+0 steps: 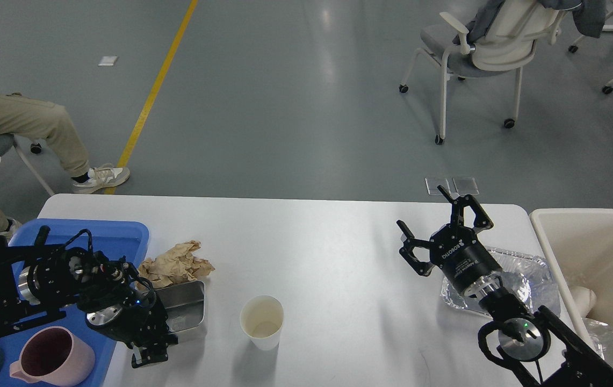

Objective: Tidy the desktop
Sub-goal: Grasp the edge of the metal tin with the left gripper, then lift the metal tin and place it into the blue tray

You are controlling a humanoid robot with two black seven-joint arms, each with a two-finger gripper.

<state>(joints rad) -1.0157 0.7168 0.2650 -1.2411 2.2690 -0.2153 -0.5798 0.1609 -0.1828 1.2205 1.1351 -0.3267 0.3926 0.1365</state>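
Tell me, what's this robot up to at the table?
It appears to be clearing a white desktop. Its left gripper is at the near edge of a small metal tray, which sits tilted beside a blue tray holding a pink mug; whether it grips the tray I cannot tell. Crumpled brown paper and a paper cup still lie loose. The right gripper hangs open above the table near a foil tray, holding nothing. A cream bin stands at the right.

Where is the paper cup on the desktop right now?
In the head view, the paper cup stands upright near the desktop's front edge, left of centre, just right of the steel tin and apart from it.
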